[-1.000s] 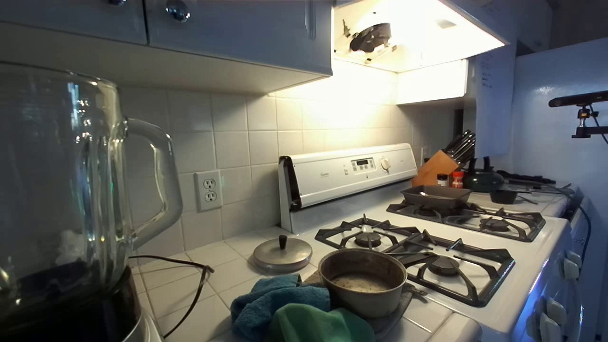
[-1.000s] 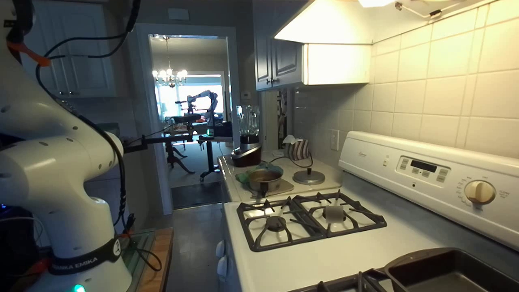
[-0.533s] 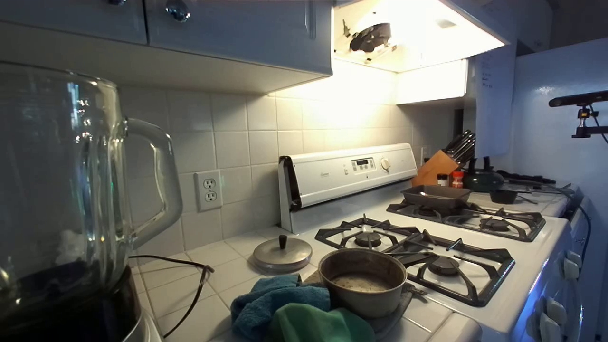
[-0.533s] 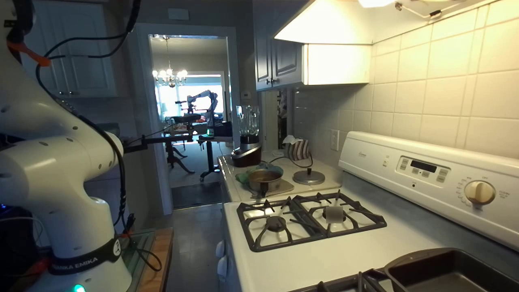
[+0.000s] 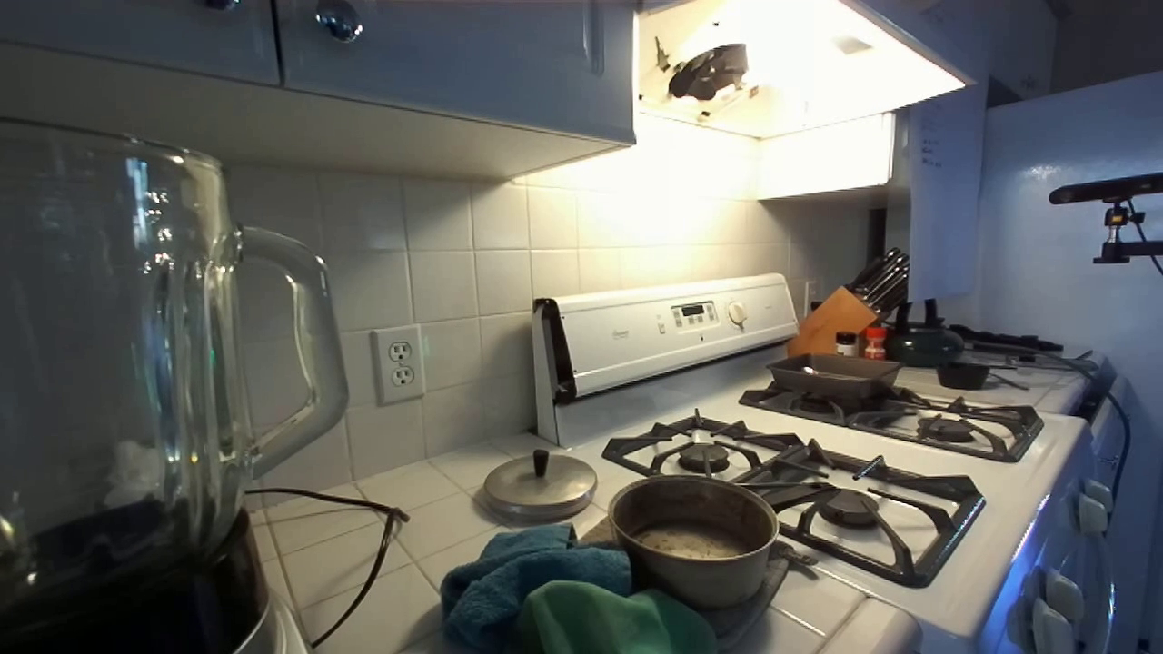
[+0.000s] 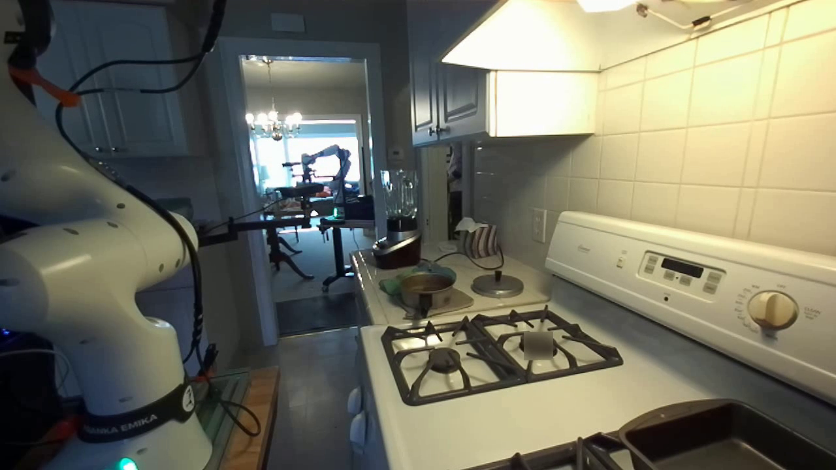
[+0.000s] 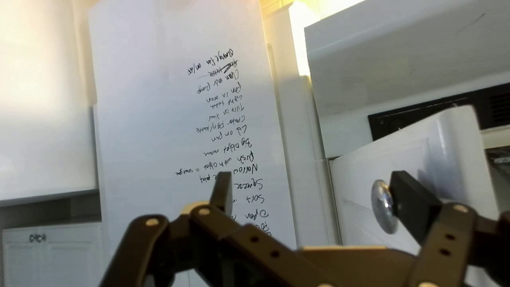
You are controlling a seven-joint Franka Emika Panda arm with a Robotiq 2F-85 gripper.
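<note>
The round shiny knob [image 7: 382, 209] is sitting on a white cabinet door [image 7: 414, 153], which seems to be standing partly open. In the wrist view it is showing between the two fingers [image 7: 418, 207] of the gripper [image 7: 312, 191], just beside the finger at the right; whether this finger is touching it, I cannot tell. The fingers are standing wide apart, and they are not holding anything. The main danger, I think, is coming from this off-centre position: if the gripper is moving sideways, the near finger could be knocking the knob and pushing the door out of its place. If only the tips are meeting the smooth round surface, they could be slipping off. The opposite finger is overlapping a handwritten paper [image 7: 159, 103] in this view, so a wide swing could be creasing the sheet, if it is really hanging that close. Compared with the earlier frames, the upper part of the arm [image 6: 91, 261] is showing a very small shift toward the left edge of an exterior view, while farther away the pot [image 5: 727, 577] and the lid [image 5: 541, 486] near it are remaining in the same places; for the knob, I cannot compare.
</note>
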